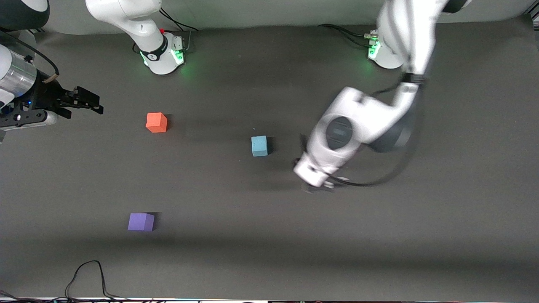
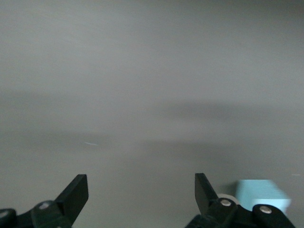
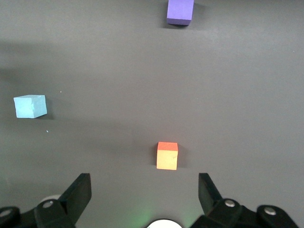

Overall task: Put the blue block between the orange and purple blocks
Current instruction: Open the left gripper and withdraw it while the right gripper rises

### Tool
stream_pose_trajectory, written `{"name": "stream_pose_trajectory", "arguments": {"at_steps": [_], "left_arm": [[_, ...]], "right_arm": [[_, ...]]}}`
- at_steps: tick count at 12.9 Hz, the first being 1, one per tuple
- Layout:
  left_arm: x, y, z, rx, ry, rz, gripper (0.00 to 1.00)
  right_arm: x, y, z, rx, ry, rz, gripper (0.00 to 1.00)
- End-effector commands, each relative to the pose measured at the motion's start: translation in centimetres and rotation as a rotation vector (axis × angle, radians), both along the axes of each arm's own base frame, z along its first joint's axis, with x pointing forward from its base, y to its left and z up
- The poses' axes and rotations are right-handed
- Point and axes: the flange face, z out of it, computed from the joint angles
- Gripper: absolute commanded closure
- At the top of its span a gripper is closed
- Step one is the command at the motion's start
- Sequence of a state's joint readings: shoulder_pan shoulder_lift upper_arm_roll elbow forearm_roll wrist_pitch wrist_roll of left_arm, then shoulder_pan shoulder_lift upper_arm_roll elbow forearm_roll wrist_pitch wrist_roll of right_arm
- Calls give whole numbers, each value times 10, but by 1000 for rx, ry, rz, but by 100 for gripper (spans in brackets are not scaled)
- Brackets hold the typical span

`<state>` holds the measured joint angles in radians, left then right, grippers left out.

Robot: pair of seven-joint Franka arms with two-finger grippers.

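With its jaws spread, the left gripper [image 1: 313, 185] hangs just beside the blue block [image 1: 259, 146] at frame centre but well above it; the right gripper [image 1: 86, 103] waits, spread, at upper left.

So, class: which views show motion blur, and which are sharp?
Front view: the left arm and its end effector are smeared, while the blue block stays crisp. Left wrist view: table slightly blurred, fingers sharp. Right wrist view: sharp, orange block and purple block clean-edged.

Glossy white arm casings [image 1: 362, 122]; black hands [image 3: 142, 202] with silver screws; green base lights; seemingly black cables.
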<state>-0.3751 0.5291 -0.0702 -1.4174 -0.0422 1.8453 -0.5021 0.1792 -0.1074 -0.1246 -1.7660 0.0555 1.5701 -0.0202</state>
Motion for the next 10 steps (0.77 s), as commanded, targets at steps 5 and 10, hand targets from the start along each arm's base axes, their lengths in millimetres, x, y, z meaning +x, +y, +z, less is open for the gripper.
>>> {"name": "stream_pose_trajectory", "arguments": {"at_steps": [5,10], "left_arm": [[-20,239,106,-59,63,-171,0],[-52,268,187,-9,-38,-164,0]], "right_arm": [[-44,190,31,25,-10,-38,0],[-120,397,24,-13,-13,-125,0]]}}
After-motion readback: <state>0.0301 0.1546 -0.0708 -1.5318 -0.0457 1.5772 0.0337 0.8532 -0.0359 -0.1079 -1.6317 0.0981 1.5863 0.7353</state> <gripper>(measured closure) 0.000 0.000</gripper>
